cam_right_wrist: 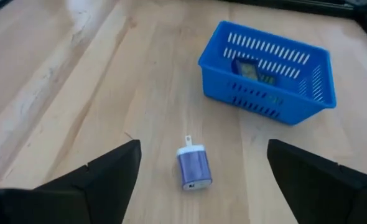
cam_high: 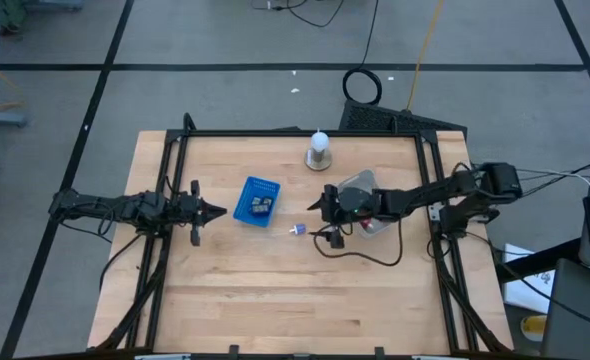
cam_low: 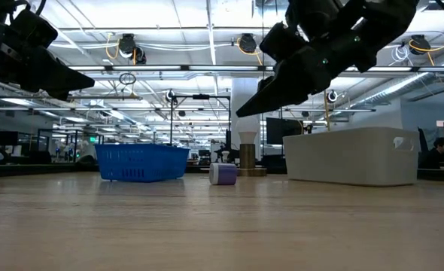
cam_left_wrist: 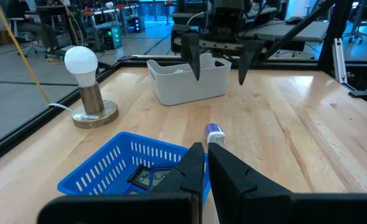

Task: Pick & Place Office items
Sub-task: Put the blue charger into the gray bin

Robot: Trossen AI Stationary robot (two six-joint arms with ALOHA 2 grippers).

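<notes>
A small purple-and-white charger plug [cam_right_wrist: 194, 167] is lying on its side on the bare wooden surface [cam_high: 275, 290], between the blue mesh basket [cam_high: 257, 200] and the pale tray [cam_high: 365, 200], apart from both. The right gripper [cam_high: 320, 205] is being held above the surface just beside the plug, in front of the tray; its jaws are standing wide open, with nothing between them, and the plug is seen on the wood between and beyond the fingertips [cam_right_wrist: 118, 162]. Dark items are lying inside the basket. A white light bulb on a round base [cam_high: 319, 151] is standing near the far edge, clear of the plug. The left gripper [cam_high: 218, 211] is being held at the basket's left side, jaws closed and empty. Open wood is lying all round the plug, and the near half of the surface is being left free.
</notes>
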